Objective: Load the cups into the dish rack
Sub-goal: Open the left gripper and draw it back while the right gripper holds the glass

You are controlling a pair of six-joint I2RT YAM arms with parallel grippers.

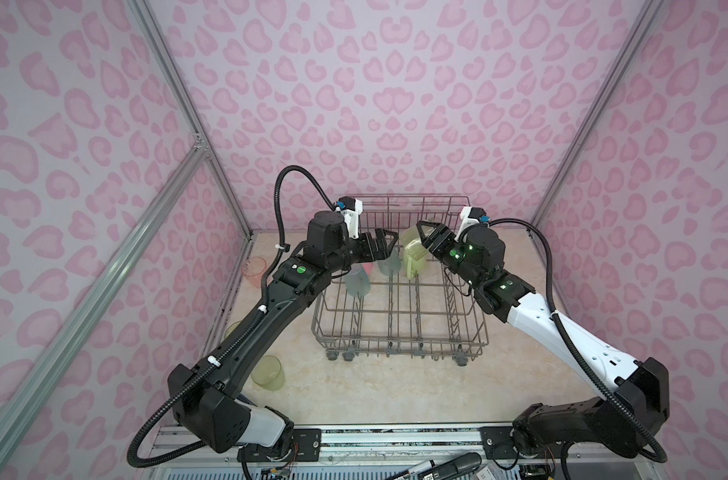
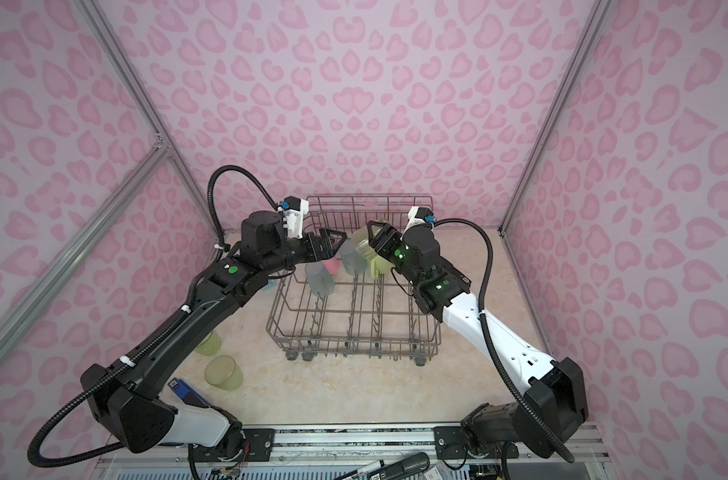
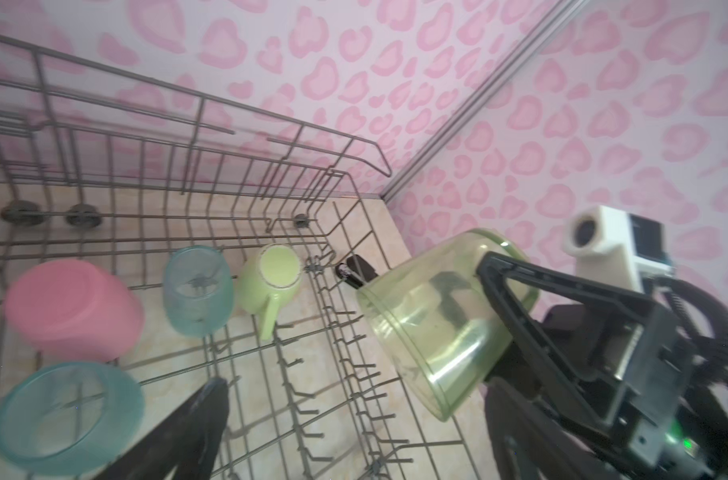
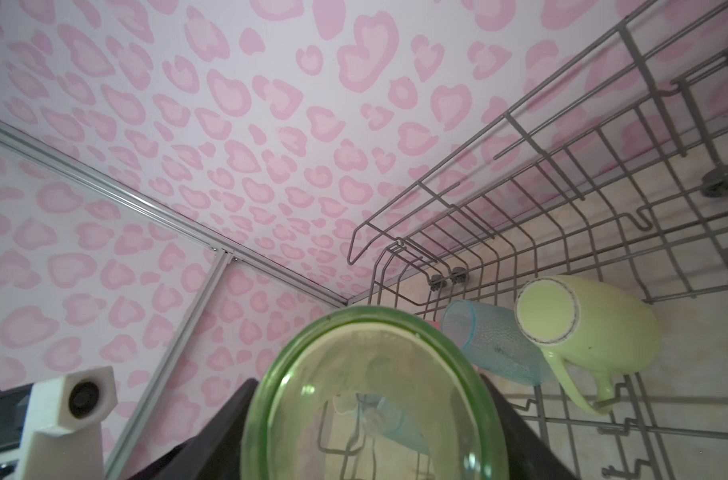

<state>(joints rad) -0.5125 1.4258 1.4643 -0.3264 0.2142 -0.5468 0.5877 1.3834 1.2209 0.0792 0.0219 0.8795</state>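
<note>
— So, where is the translucent green plastic tumbler (image 3: pixel 429 332)?
— In the right gripper (image 1: pixel 425 239). Its fingers are clamped on the side wall, and the cup is tilted with its mouth angled down over the back right of the grey wire dish rack (image 1: pixel 399 345). I can't tell whether it touches a tine.
— And the left gripper (image 1: pixel 385 245)?
— Fingers spread wide and empty, hovering over the rack's back left. Below it an opaque pink cup (image 3: pixel 71 307), a teal plastic tumbler (image 3: pixel 198 291), a second teal tumbler (image 3: pixel 63 411) and a light-green handled mug (image 3: pixel 271 278) sit upside down.
— How will the green one handle?
— Light, I'd judge, with a thin, slick wall that gives under a hard squeeze, so it could slip out. The mid-wall hold looks sound. A drop probably wouldn't break it, but it might bounce off the tines.
— Anything left?
— Two more green tumblers (image 1: pixel 269 374) and a salmon tumbler (image 1: pixel 254 270) are on the bench (image 1: pixel 354 395).
</note>
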